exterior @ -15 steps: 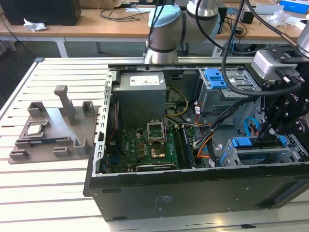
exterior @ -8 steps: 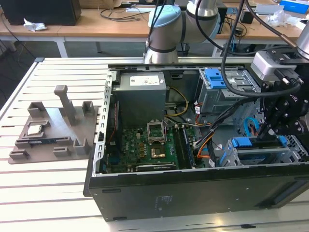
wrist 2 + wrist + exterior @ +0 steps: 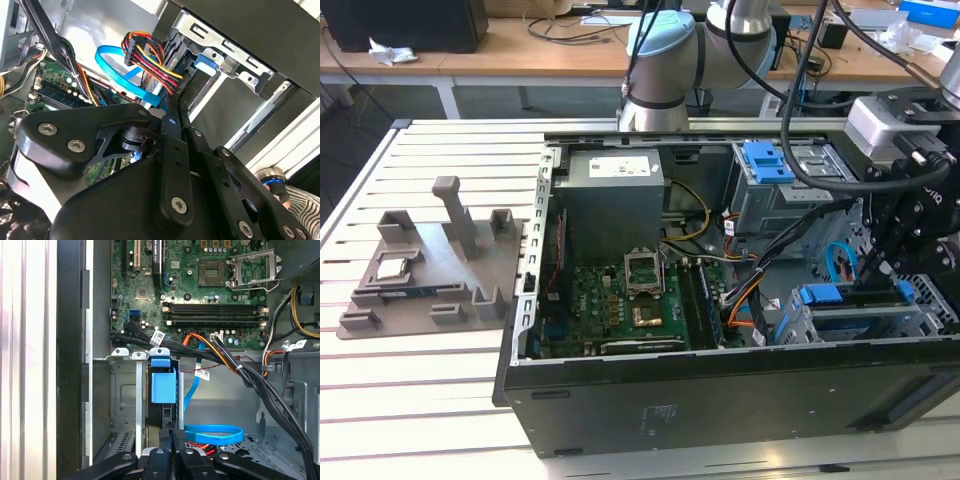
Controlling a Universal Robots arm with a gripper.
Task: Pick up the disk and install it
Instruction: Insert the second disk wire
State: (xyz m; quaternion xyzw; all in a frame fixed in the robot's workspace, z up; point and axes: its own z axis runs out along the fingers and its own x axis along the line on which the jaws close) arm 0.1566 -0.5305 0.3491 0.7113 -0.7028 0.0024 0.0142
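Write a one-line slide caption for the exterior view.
Gripper lowered at the drive cage inside the open computer case.

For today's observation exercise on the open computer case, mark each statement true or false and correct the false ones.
1. The gripper is over the grey fixture. False: it is inside the computer case, at the drive cage.
2. A blue-tabbed disk sits in the drive cage. True.
3. The processor socket has its retention frame closed over a chip. False: it stands open.
4. A blue flat cable loops near the gripper. True.
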